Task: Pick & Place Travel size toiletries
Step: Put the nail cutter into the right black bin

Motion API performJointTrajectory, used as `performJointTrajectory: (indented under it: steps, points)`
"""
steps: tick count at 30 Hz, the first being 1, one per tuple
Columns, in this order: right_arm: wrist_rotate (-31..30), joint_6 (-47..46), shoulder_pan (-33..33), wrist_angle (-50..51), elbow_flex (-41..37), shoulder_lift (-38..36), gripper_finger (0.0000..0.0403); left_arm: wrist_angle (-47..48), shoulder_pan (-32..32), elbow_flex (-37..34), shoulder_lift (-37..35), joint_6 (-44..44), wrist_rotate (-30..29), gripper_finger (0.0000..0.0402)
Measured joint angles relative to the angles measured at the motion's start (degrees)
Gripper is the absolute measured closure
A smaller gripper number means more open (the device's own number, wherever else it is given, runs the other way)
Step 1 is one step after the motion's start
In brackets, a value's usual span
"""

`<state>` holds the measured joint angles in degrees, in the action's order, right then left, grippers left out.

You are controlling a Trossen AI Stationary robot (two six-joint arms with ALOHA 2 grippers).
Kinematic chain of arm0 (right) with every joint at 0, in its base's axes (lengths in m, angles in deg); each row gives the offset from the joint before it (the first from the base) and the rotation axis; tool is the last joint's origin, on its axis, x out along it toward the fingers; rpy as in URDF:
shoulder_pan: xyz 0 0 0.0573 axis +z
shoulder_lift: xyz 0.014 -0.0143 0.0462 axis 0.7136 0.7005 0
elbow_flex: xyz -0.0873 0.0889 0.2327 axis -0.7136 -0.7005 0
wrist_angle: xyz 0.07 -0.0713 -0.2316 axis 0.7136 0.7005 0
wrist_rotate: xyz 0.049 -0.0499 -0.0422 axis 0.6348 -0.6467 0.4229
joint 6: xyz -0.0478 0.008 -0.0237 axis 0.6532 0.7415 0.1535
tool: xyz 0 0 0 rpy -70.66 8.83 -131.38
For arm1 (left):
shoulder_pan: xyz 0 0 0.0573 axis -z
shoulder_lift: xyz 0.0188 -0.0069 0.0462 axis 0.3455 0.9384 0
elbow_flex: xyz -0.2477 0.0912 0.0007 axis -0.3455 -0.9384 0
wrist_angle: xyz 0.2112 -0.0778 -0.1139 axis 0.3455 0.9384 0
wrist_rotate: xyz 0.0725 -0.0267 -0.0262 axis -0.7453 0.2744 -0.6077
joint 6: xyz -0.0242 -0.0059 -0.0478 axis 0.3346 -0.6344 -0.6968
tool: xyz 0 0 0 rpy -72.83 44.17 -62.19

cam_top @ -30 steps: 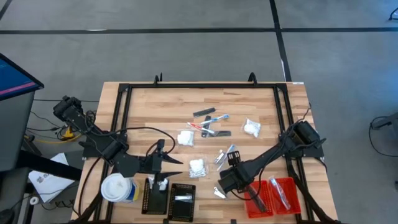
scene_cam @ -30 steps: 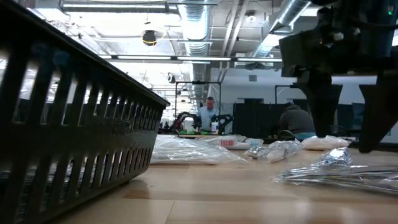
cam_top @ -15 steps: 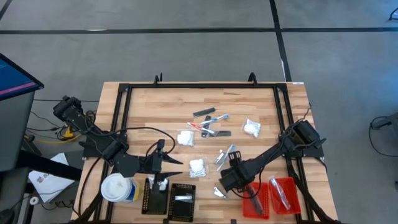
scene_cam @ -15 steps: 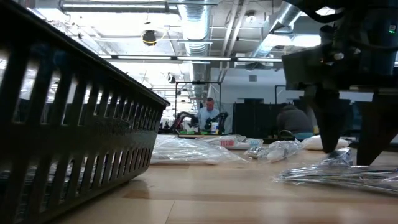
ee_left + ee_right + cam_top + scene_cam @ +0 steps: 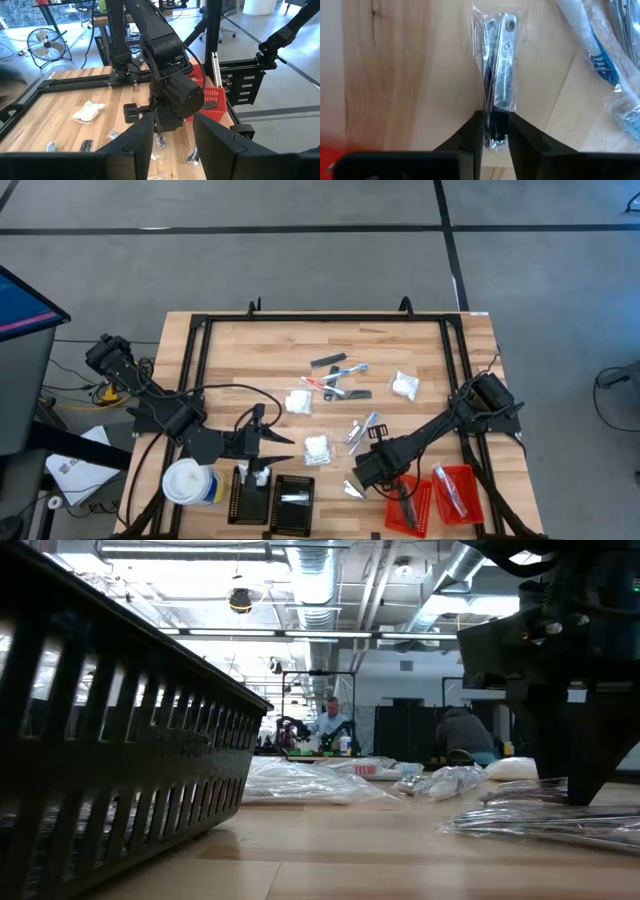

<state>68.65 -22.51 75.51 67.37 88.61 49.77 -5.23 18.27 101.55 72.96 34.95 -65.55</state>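
A silvery sachet [image 5: 497, 55], a clear packet with a metal piece inside, lies flat on the wood near the table's front edge [image 5: 352, 490]. My right gripper [image 5: 495, 117] points down over one end of it, shut on it [image 5: 560, 785]. Beside it lies a blue-and-white stick in a clear wrap [image 5: 592, 55]. More toiletries lie mid-table: white puffy packets [image 5: 405, 385] and thin sticks [image 5: 335, 375]. My left gripper [image 5: 172, 142] hovers open above the table's front left [image 5: 285, 445], holding nothing. My right gripper pinches the sachet's end nearest the arm [image 5: 495, 102] between its two fingers, which squeeze the packet's width together there. The fingers come from above, pointing steeply down. The rest of the sachet lies flat on the table, stretching away from the fingers.
A red ribbed tray [image 5: 440, 495] stands just right of my right gripper. Black ribbed trays [image 5: 272, 500] and a white-topped round canister [image 5: 188, 480] stand at the front left. A black frame rail [image 5: 325, 318] runs round the tabletop. A person sits far off in the room.
My right gripper has shut: its fingers stood wide on either side of the sachet's end a second ago and now meet on it. The sachet has stayed on the table.
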Motion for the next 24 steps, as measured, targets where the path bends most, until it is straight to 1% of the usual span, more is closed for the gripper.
performJointTrajectory:
  steps: [5, 11, 18, 22, 24]
  points:
    - [-0.63, 0.00, 0.08, 1.97, 1.26, 0.34, 0.0338, 0.01, 0.00, 0.00, 0.00, 0.01, 0.02, 0.0270]
    - [-0.92, -0.44, 0.28, 7.84, 6.93, 0.35, 0.0339, 0.05, 0.00, 0.01, 0.00, 0.01, 0.04, 0.0270]
    - [-2.57, -0.46, 0.66, 12.37, 15.36, 0.26, 0.0340, 0.63, 0.00, 0.02, 0.00, 0.01, 0.09, 0.0270]
    - [-3.23, -0.63, 1.38, 12.12, 21.67, 0.24, 0.0340, 1.66, 0.00, 0.02, 0.00, 0.88, 0.12, 0.0270]
    - [-4.93, -0.15, 2.10, 10.98, 25.40, 0.17, 0.0340, 1.65, 0.00, 0.02, 0.00, 1.57, 0.17, 0.0270]
